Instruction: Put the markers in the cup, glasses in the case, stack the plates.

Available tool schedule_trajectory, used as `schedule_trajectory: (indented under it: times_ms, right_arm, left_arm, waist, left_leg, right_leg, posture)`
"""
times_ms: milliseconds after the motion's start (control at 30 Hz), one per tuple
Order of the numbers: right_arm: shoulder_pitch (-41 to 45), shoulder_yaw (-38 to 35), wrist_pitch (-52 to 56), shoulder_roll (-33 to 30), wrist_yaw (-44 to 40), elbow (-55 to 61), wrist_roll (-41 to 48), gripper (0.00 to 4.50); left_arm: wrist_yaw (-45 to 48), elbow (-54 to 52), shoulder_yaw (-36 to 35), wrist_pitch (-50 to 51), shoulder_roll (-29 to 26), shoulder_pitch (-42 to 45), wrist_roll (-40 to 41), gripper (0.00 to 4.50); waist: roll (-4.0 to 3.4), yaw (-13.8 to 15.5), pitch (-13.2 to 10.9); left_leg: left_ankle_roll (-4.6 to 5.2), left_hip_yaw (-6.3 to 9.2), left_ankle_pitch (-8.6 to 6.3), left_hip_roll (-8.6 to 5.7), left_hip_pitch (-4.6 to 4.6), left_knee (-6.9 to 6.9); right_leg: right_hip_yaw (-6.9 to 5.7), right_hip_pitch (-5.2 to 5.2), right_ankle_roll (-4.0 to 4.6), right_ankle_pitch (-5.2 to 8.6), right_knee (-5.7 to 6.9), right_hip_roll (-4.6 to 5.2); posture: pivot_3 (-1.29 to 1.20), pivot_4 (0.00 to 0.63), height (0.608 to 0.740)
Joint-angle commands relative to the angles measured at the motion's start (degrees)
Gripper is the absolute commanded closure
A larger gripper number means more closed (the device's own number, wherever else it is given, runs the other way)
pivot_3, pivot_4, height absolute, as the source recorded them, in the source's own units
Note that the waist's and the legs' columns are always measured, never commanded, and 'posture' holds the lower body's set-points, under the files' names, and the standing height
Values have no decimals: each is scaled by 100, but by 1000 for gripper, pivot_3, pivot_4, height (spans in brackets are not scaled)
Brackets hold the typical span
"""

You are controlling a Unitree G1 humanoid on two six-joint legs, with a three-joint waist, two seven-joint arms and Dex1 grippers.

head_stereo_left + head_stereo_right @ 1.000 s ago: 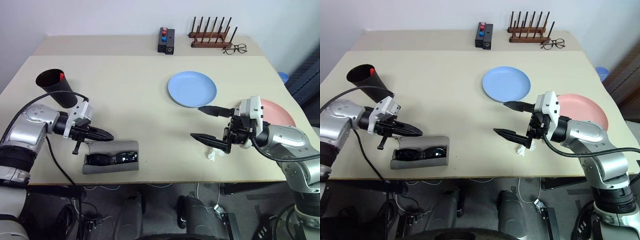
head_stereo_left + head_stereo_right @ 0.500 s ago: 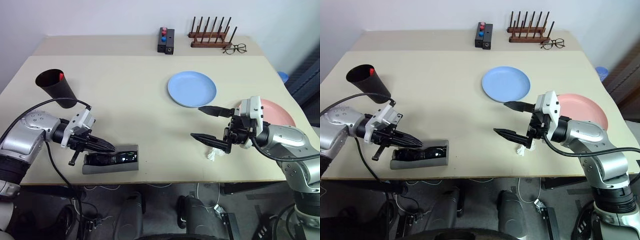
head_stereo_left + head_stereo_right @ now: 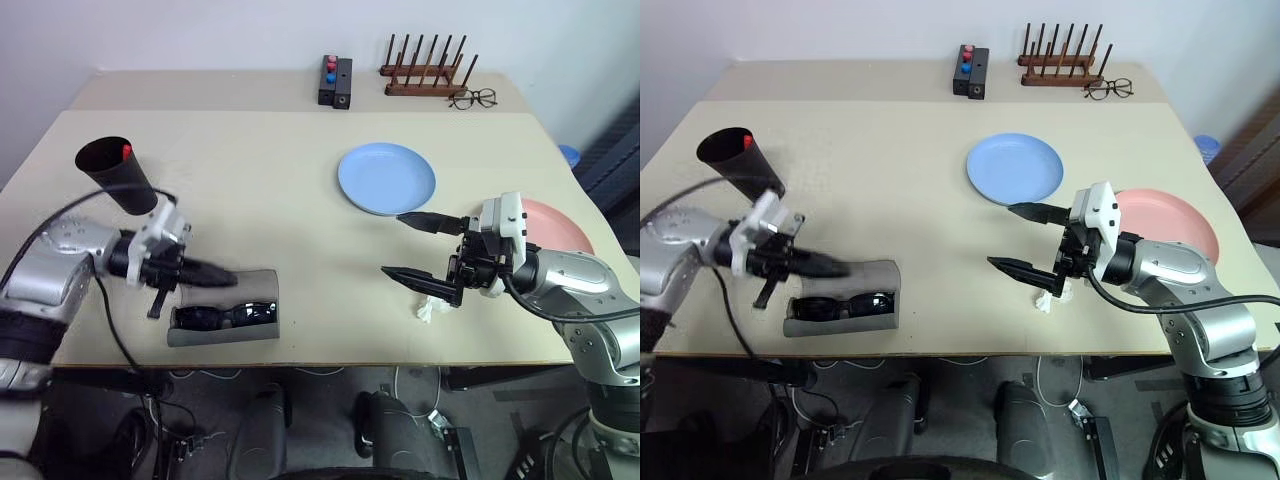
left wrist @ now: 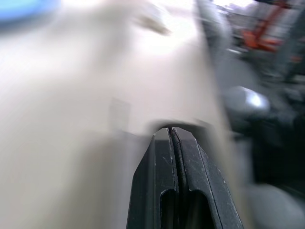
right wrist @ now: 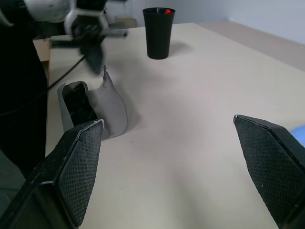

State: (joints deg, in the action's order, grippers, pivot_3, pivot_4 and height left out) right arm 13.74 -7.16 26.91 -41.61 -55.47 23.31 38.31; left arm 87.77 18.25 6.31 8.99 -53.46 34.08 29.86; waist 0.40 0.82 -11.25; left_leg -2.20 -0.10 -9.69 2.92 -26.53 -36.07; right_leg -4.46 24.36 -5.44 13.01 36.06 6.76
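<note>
Left eye view: left gripper point(image 3: 225, 279) seemingly above case point(image 3: 255, 315).

The table point(image 3: 250, 190) centre is bare between cup point(image 3: 115, 175) and blue plate point(image 3: 386, 178). Near the front edge, the case point(image 3: 224, 310) and a crumpled white scrap point(image 3: 430, 308) obstruct passage. The rack point(image 3: 425, 75) and black box point(image 3: 334, 81) line the far edge.

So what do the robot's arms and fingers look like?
Both arms are shiny silver metal with black joints and a white block at each wrist. A black cable loops along the left arm. The left gripper and right gripper each have two long, pointed black fingers with bumpy textured pads.
</note>
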Motion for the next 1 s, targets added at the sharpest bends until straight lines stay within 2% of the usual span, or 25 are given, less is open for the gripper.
schedule_trajectory:
  times_ms: [33,233,300,400,633,1000]
  right_arm:
    - [82,-101,-113,-8,9,91,-6,0]
    - [94,-88,-121,3,18,87,-20,0]
    - [86,-98,-123,-2,19,93,-20,0]
    - [51,-124,-109,-17,19,127,-11,0]
    - [34,-141,-92,-23,31,147,-11,0]
    - [75,-112,-119,-3,14,91,-38,0]
  left_arm:
    - [-281,606,-312,-542,176,354,-424,4477]
    - [-130,1180,-40,-861,133,380,-1195,4477]
    - [94,1063,59,-547,63,188,-1261,4477]
    - [447,587,281,22,-194,-166,-955,4477]
    - [473,15,463,716,-585,-290,-306,4477]
    - [473,-668,530,776,-977,-733,176,4477]
  waist:
    - [0,-11,0]
    - [0,-10,0]
    - [0,-10,0]
    - [0,-13,0]
    - [0,1,0]
    - [-1,-7,-1]
  left_leg:
    - [0,0,0,0,0,1]
    - [1,-1,1,0,1,1]
    - [0,-1,0,0,0,0]
    - [0,-1,0,1,0,2]
    - [-2,1,-1,2,-2,-1]
    - [-2,-1,-1,3,-1,5]
  right_leg:
    - [0,1,0,0,0,-2]
    - [0,0,-1,-1,3,-2]
    - [0,0,-1,-1,2,-1]
    - [0,0,0,-1,0,-1]
    - [0,1,1,0,-4,2]
    - [0,6,2,0,-2,1]
  posture:
    - [0,150,740]
    - [0,150,740]
    - [0,150,740]
    - [0,150,740]
    - [0,150,740]
    - [0,150,740]
